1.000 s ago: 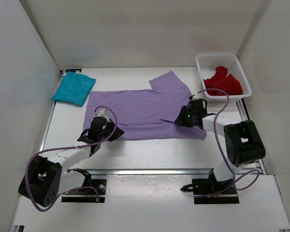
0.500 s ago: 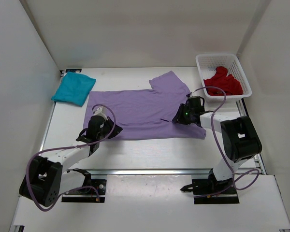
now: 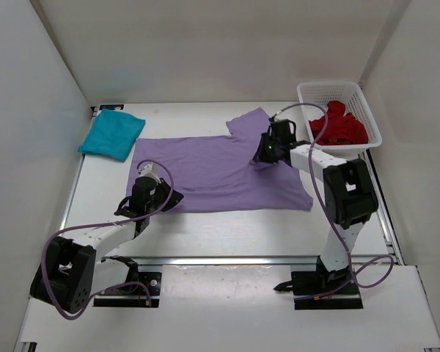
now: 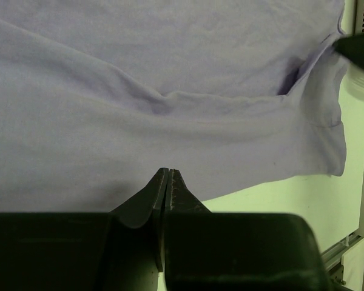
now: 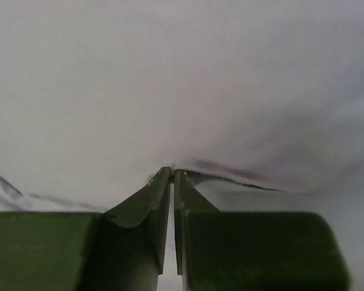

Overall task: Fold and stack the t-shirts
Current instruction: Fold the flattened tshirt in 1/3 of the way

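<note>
The lavender t-shirt lies spread flat on the white table, one sleeve pointing to the far right. My left gripper is shut, with its tips just above the shirt's near left hem. No cloth shows between its jaws. My right gripper is shut at the shirt's far right, by the sleeve. A small pucker of lavender cloth is pinched at its tips. The teal t-shirt lies folded at the far left. The dark red t-shirt lies crumpled in the basket.
The white mesh basket stands at the far right corner. White walls close in the table on the left, back and right. A metal rail runs along the near edge, and another along the right side.
My right gripper has moved away from me and to the left over the shirt, from its near right part to the sleeve's base. A dark fold near it has flattened. My left gripper shifted slightly left.
</note>
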You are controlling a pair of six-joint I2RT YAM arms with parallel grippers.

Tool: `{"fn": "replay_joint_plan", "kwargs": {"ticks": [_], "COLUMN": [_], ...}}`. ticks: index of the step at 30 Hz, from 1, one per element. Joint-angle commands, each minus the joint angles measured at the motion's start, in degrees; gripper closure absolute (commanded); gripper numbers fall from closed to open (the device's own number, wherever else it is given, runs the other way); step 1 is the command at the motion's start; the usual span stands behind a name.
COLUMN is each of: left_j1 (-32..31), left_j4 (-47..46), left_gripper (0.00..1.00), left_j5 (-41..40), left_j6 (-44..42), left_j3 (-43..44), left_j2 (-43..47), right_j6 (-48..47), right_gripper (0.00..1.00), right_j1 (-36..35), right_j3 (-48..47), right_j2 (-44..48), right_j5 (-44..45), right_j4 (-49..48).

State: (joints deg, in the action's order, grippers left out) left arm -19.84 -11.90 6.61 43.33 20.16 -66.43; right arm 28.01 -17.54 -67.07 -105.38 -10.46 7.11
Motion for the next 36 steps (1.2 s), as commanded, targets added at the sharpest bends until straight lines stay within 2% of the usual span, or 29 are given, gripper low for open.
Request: {"fn": "replay_joint_plan", "kwargs": {"ticks": [1,5,8,11,12,14,17,20,25,27,31,36], "left_j1": [0.50,0.41,-0.03,-1.60,-2.92,-4.68,-6.26,-7.41,-5.13,-6.35,-11.18,-13.21], "left_j4": [-1.19,-0.58,-0.32,0.21,0.47,1.70,2.84,4.61,6.71,8.03,9.96,13.64], "left_gripper": [0.90,0.90,0.90,0.90,0.90,0.90,0.90,0.90,0.92,0.92,0.92,0.93], "left_j5": [0.33,-0.37,-0.90,-1.78,-2.30,-3.79,-3.63,-5.55,-0.39,0.07,-1.25,-2.56], "left_j6": [-0.26,-0.01,-0.18,-0.61,-1.14,-2.11,-3.33,-5.36,-6.51,-7.47,-5.99,-3.96], "left_j3": [0.05,0.14,0.23,1.28,1.89,3.38,4.88,6.38,8.23,7.88,1.83,-7.14], "left_j2": [0.60,1.13,1.57,1.22,0.52,-1.06,-3.79,-8.26,-15.55,-16.27,-11.02,0.22], "right_j6": [-3.93,-5.95,-6.74,-6.92,-6.22,-4.64,-3.58,-3.49,-2.79,-2.44,-0.07,3.45], "right_gripper": [0.93,0.90,0.71,0.66,0.67,0.82,0.95,1.00,1.00,1.00,1.00,1.00], "right_j1": [-3.02,-4.34,-5.75,-6.10,-6.28,-6.72,-6.81,-6.28,-5.14,-5.14,-6.89,-9.79], "right_j3": [-9.72,-13.96,-14.41,-10.38,-6.71,1.63,10.17,15.81,22.58,26.27,32.17,39.02], "right_j2": [-3.50,-6.23,-5.19,-1.60,1.03,4.73,9.39,11.16,14.06,15.63,21.43,28.64], "right_j5": [5.70,5.71,6.50,6.77,6.85,6.77,6.15,6.50,6.85,6.68,7.56,8.00], "right_j4": [6.14,7.21,7.04,5.03,3.10,0.29,-2.10,-2.20,-2.02,-2.19,-1.23,2.10]}}
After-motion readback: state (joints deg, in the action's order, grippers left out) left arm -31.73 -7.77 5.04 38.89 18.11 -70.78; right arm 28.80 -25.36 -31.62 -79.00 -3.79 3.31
